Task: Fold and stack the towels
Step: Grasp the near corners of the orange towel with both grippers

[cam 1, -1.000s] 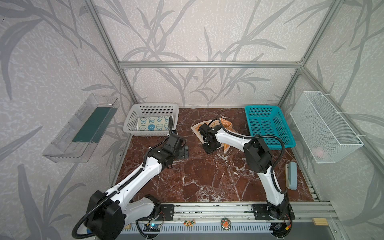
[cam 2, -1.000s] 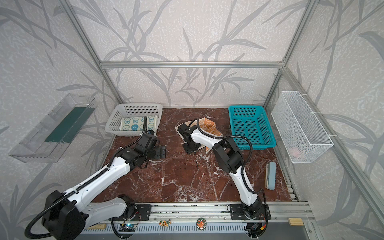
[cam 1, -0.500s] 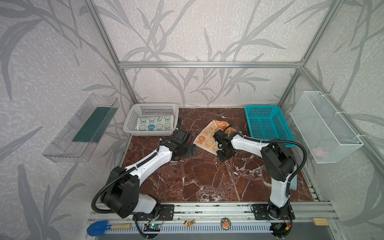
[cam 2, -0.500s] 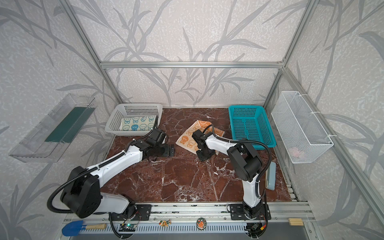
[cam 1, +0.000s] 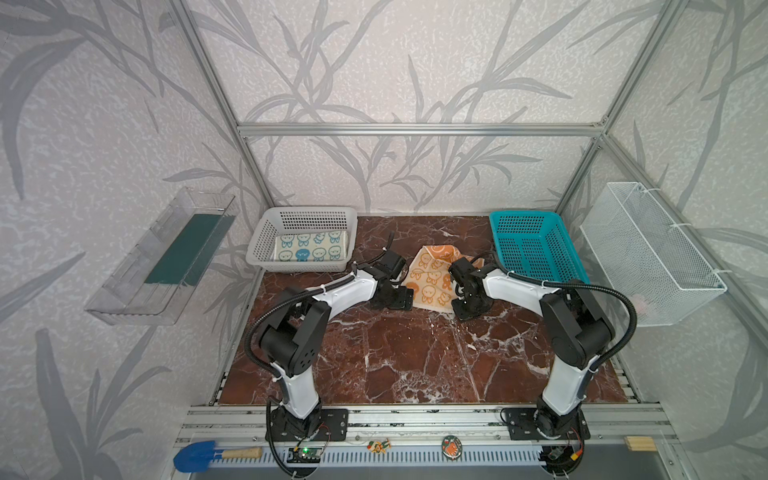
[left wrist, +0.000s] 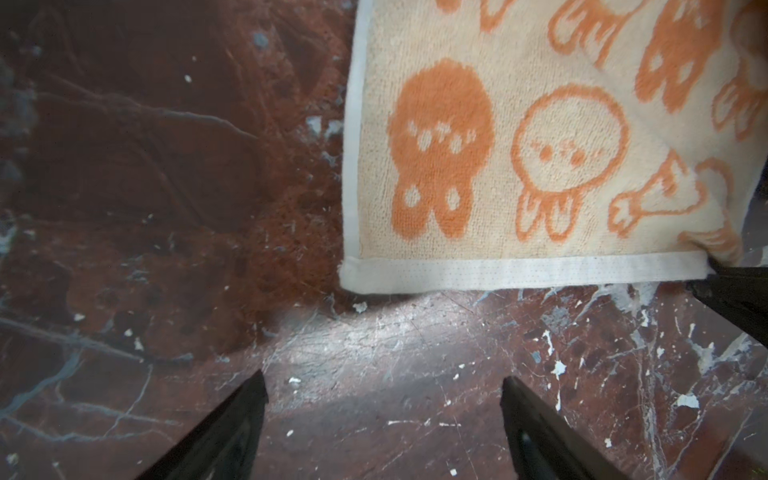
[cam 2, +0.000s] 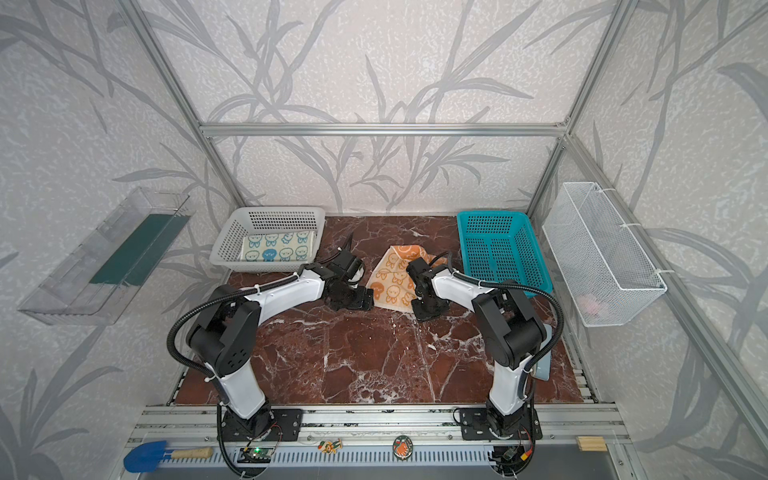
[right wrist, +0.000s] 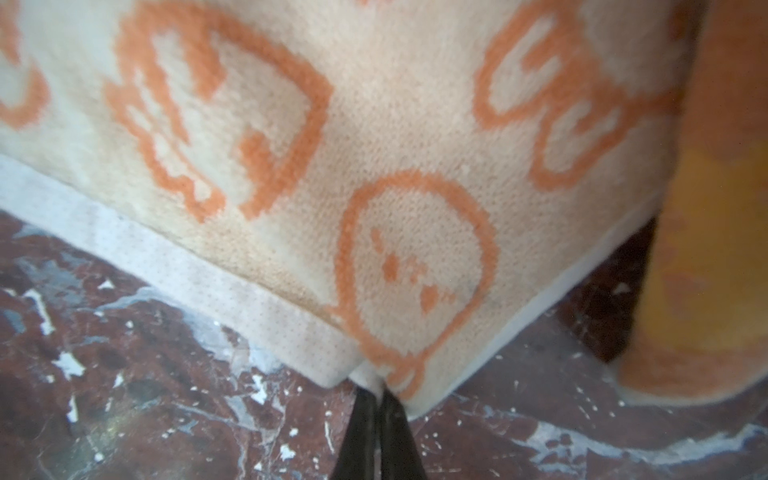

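An orange-and-cream bunny towel lies partly spread in the middle of the marble table, its far end still bunched. My right gripper is shut on this towel's near right corner, low over the table. My left gripper stands open over bare marble just short of the towel's near left corner, beside the towel in both top views. A cream towel with blue bunnies lies folded in the white basket.
A teal basket stands at the back right, just behind the right arm. A wire basket hangs on the right wall and a clear tray on the left wall. A blue shovel lies on the front rail.
My right gripper has drawn the towel's corner rightward and nearer, spreading the towel. My left gripper has moved right, up to the towel's near left corner.
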`<state>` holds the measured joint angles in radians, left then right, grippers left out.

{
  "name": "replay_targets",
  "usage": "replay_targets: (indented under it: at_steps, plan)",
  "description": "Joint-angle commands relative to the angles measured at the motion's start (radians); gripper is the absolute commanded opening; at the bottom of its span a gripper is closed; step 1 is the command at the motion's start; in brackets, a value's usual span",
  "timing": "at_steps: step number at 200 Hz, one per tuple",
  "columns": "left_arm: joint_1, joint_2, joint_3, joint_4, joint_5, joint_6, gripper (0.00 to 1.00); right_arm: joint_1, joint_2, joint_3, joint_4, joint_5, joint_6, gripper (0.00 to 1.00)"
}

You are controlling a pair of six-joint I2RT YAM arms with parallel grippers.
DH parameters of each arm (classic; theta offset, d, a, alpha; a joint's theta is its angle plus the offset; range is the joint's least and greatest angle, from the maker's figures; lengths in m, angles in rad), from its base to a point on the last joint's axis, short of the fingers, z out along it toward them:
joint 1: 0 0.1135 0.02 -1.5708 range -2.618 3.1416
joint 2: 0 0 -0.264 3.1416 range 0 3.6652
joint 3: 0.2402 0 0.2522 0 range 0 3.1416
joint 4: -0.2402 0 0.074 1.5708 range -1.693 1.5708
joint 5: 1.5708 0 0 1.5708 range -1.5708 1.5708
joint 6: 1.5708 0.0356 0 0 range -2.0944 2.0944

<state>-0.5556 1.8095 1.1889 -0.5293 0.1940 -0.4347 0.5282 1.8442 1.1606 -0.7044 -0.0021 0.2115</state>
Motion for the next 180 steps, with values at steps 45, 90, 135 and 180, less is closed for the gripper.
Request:
replay_targets:
  at_steps: [45, 90, 135, 180]
  plan:
    - [-0.010, 0.094, 0.069, -0.010, -0.088, 0.036, 0.73, 0.000, -0.024, -0.032, -0.007, -0.028, -0.003, 0.00]
    - [-0.012, 0.154, 0.111, -0.005, -0.119, 0.044, 0.63, 0.000, -0.017, -0.042, 0.000, -0.026, -0.010, 0.00]
    - [-0.016, 0.202, 0.119, -0.015, -0.140, 0.062, 0.44, -0.002, -0.018, -0.039, 0.003, -0.029, -0.015, 0.00]
    - [-0.023, 0.209, 0.092, -0.009, -0.140, 0.056, 0.33, -0.008, -0.020, -0.032, 0.004, -0.037, -0.014, 0.00]
